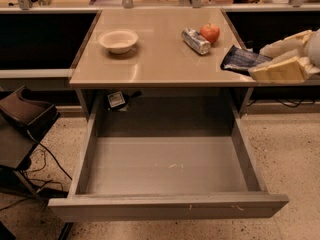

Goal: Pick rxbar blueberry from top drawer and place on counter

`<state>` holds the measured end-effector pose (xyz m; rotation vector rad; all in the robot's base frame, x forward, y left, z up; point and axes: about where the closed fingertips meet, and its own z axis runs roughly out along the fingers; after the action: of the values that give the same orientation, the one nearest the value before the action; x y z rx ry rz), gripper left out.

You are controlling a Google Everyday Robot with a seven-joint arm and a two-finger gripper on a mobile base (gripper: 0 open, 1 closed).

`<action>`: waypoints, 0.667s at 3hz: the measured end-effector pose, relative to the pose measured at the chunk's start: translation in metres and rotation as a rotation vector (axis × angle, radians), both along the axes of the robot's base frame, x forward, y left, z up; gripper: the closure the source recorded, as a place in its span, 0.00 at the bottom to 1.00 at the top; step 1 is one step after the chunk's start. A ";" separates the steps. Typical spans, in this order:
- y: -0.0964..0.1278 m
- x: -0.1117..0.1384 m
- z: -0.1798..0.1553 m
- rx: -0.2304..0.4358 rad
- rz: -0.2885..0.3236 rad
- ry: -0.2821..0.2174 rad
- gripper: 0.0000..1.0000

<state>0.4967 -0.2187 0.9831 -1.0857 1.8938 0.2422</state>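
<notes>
The rxbar blueberry (241,59), a flat dark blue wrapper, is held at its right end between the pale fingers of my gripper (261,60). The gripper comes in from the right edge of the view. The bar hangs over the right edge of the beige counter (160,49); I cannot tell whether it touches the surface. The top drawer (167,166) is pulled wide open below the counter and its grey floor is bare.
On the counter stand a white bowl (118,40) at the left, a silver can (195,40) lying on its side and a red apple (210,32) at the back right. A dark chair (22,121) is at the left of the drawer. Dark shelves flank the counter.
</notes>
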 end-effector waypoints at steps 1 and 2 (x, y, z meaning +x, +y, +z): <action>-0.001 0.028 0.028 -0.023 0.012 -0.077 1.00; -0.007 0.092 0.067 -0.055 -0.010 -0.174 1.00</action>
<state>0.5885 -0.2253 1.0498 -1.0978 1.7583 0.0871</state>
